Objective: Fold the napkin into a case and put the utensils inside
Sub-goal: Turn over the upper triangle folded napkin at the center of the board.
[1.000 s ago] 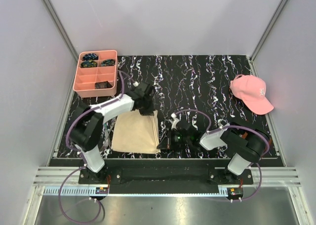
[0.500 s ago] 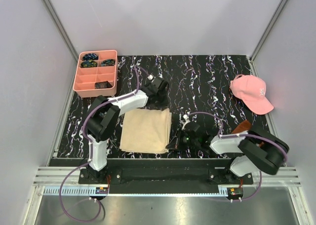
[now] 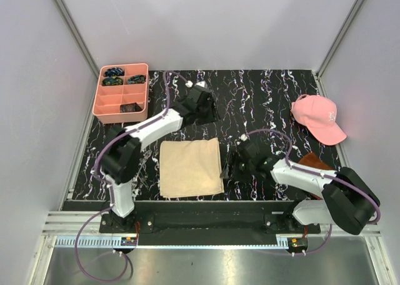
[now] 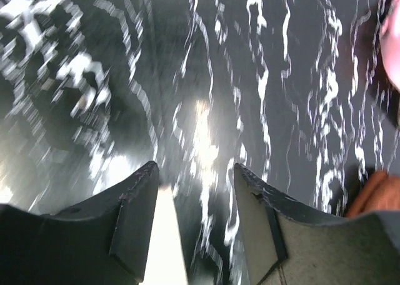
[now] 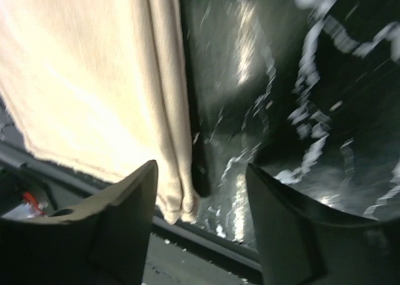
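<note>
The napkin (image 3: 190,167) lies flat on the table as a tan folded rectangle, near the front edge. My left gripper (image 3: 208,112) hovers beyond its far edge, off the cloth. In the left wrist view the left gripper (image 4: 195,169) is open, with a pale corner of the napkin and blurred marbled table between its fingers. My right gripper (image 3: 229,165) sits at the napkin's right edge. In the right wrist view the right gripper (image 5: 201,169) is open, and the napkin's (image 5: 94,79) folded edge lies just inside its left finger (image 5: 134,204), loose. The utensils lie on the table left of the napkin.
A pink compartment tray (image 3: 106,104) with small dark items stands at the back left. A pink cap (image 3: 319,118) lies at the right. A brown square (image 3: 312,162) shows partly behind my right arm. The table's front edge (image 5: 206,235) runs just below the napkin.
Both grippers have opened and let go of the napkin, which shifted right and now lies flat. My left gripper has drawn back toward the far side, and my right forearm has swung to the right.
</note>
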`<state>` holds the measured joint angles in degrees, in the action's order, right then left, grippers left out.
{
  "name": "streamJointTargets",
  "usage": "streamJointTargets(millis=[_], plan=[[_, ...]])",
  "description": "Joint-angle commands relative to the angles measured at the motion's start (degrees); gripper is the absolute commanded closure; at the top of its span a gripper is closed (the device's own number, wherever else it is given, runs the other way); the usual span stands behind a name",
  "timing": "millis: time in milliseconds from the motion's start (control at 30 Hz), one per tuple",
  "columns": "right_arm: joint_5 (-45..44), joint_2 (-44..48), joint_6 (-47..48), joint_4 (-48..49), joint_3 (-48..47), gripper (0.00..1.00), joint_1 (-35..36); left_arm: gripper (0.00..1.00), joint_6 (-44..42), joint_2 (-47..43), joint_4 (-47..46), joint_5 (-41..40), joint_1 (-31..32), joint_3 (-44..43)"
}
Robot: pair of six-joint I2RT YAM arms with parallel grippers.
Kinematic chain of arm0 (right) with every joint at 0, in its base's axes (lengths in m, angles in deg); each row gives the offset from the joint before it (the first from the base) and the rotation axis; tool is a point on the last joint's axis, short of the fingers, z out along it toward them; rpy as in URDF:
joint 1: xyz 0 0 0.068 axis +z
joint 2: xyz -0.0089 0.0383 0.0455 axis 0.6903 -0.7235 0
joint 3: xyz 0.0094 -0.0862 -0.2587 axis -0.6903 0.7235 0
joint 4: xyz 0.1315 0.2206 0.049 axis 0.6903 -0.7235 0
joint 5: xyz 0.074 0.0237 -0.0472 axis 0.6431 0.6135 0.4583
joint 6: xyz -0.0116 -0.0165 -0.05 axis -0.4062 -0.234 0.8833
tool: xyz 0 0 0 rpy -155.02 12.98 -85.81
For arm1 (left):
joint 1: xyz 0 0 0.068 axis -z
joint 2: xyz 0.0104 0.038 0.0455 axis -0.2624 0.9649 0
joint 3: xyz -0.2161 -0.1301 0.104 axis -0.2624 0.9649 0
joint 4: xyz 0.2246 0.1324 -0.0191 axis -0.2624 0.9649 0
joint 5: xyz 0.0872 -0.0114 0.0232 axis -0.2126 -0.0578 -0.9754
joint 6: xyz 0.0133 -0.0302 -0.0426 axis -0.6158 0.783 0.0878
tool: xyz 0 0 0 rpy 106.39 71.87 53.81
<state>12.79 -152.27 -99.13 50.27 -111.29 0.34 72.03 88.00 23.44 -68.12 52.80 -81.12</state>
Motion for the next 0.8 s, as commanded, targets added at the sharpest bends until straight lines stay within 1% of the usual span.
streamJointTargets(millis=[0, 33, 67, 100, 133, 167, 200, 267, 300, 333, 433, 567, 600, 633, 667, 700, 733, 767], plan=[[-3.5, -4.4, 10.0, -6.9, -9.2, 0.29, -5.3, 0.45, -2.4, -16.5, 4.9, -0.1, -0.7, 8.0], [-3.4, -5.7, 11.2, -6.7, -10.8, 0.29, -6.2, 0.45, -2.4, -18.7, 4.9, 0.0, -1.2, 10.5], [-2.9, -7.3, 13.7, -6.6, -12.5, 0.28, -7.2, 0.45, -2.4, -20.8, 4.9, 0.3, -1.6, 15.8], [-2.3, -11.0, 14.9, -6.5, -16.2, 0.28, -8.0, 0.45, -2.2, -25.1, 4.9, 0.5, -2.1, 18.4], [-1.7, -13.0, 16.2, -6.3, -18.2, 0.28, -9.3, 0.45, -1.9, -27.4, 4.8, 0.6, -3.4, 21.1], [-1.1, -14.8, 18.2, -6.3, -20.1, 0.29, -9.7, 0.45, -1.3, -31.6, 4.8, 1.2, -4.2, 25.7], [-1.2, -17.9, 19.1, -6.3, -23.7, 0.29, -9.8, 0.45, -1.1, -33.5, 4.7, 1.3, -4.8, 27.7], [-1.1, -21.2, 21.0, -5.9, -27.0, 0.29, -10.2, 0.45, -1.3, -38.0, 5.1, 1.3, -6.3, 32.3], [-0.6, -24.6, 21.3, -5.9, -29.8, 0.30, -10.6, 0.45, -1.3, -39.3, 5.7, 1.3, -6.7, 33.5], [-0.3, -26.1, 21.5, -6.0, -31.1, 0.30, -10.8, 0.45, -1.4, -40.4, 5.9, 2.6, -7.6, 34.6], [1.0, -30.6, 21.6, -6.0, -34.9, 0.36, -11.5, 0.44, -1.5, -43.8, 6.2, 3.0, -9.3, 39.4], [-3.3, -34.0, 22.6, -6.3, -36.4, 0.58, -12.0, 0.41, -1.1, -45.5, 6.2, 3.0, -11.5, 41.7], [-4.6, -34.4, 22.9, -6.5, -36.2, 0.71, -12.7, 0.40, -0.8, -45.3, 6.2, 3.0, -12.1, 41.8], [-5.9, -34.6, 23.2, -7.0, -36.1, 0.79, -13.2, 0.39, -0.6, -44.9, 6.1, 3.2, -13.6, 41.9], [-7.8, -34.8, 24.1, -7.5, -36.1, 0.83, -13.6, 0.38, -0.2, -43.8, 6.1, 4.0, -14.3, 41.8], [-7.7, -34.6, 24.7, -7.8, -35.9, 0.90, -14.6, 0.37, 0.0, -43.0, 5.0, 4.4, -15.1, 41.7], [-7.6, -34.5, 25.4, -7.8, -35.7, 0.93, -14.9, 0.37, 0.2, -41.9, 4.3, 4.9, -16.6, 41.5], [-7.4, -34.3, 26.3, -7.6, -35.5, 0.94, -15.2, 0.37, 0.5, -39.4, 3.7, 5.6, -17.4, 41.2]])
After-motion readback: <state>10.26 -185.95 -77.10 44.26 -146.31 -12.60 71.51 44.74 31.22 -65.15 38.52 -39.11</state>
